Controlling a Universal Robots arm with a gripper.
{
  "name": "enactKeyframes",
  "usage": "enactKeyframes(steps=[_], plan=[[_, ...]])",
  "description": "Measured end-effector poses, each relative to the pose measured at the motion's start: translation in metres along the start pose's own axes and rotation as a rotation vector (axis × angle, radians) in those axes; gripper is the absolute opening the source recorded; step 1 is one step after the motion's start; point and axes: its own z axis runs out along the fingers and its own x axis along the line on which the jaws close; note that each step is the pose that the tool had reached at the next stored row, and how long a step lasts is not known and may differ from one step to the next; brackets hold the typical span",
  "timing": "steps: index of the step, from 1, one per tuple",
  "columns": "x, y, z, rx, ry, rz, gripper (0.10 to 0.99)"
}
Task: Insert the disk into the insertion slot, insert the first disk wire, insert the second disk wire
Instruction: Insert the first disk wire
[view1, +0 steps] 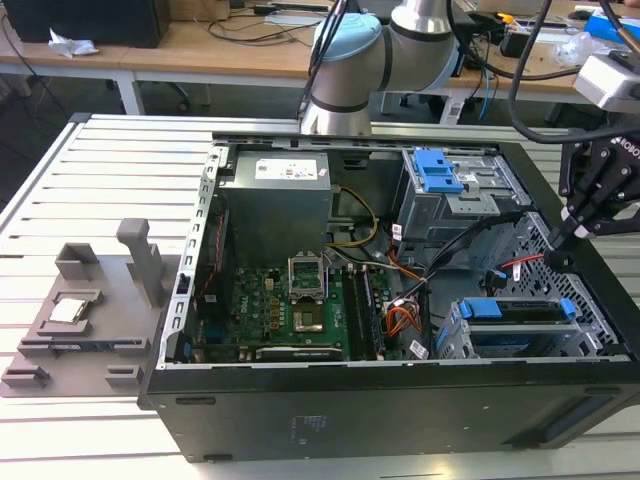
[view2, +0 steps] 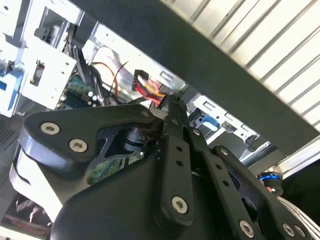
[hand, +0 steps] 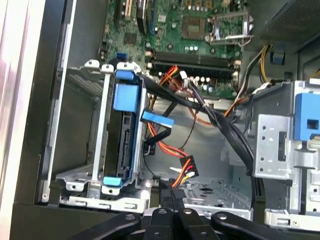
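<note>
The disk (hand: 121, 142), in its blue frame, sits inside the insertion slot (hand: 80, 175), the low perforated metal cage. In the exterior view the disk (view1: 520, 312) lies in the slot (view1: 455, 335) at the case's near corner, on that view's right. My gripper (hand: 171, 187) hovers just behind the disk's rear end, shut on a red-and-yellow disk wire whose black connector (hand: 186, 166) sticks out past the fingertips. In the second wrist view the same connector (view2: 141, 82) shows beyond the gripper (view2: 170, 102). In the exterior view the gripper (view1: 552, 252) is over the case's right rim. A blue flat connector (hand: 157, 118) hangs beside the disk's rear edge.
A taller grey bay with a blue latch (view1: 440, 175) stands behind the slot. The motherboard (view1: 290, 310) and power supply (view1: 280, 195) take up the case on the exterior view's left. Loose cables (hand: 220, 120) cross between bay and slot. A grey fixture (view1: 90, 320) sits on the table.
</note>
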Motion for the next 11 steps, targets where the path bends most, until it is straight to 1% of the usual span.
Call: enactKeyframes(steps=[1,4,8,11], plan=[[0.0000,0.0000,0.0001,0.008,0.0006,0.000,0.106],[-0.0002,0.0013,0.0001,0.009,0.0009,0.000,0.106],[-0.0012,0.0130,0.0013,0.009,0.0007,0.000,0.106],[-0.0013,0.0134,0.0013,0.009,0.0009,0.000,0.114]])
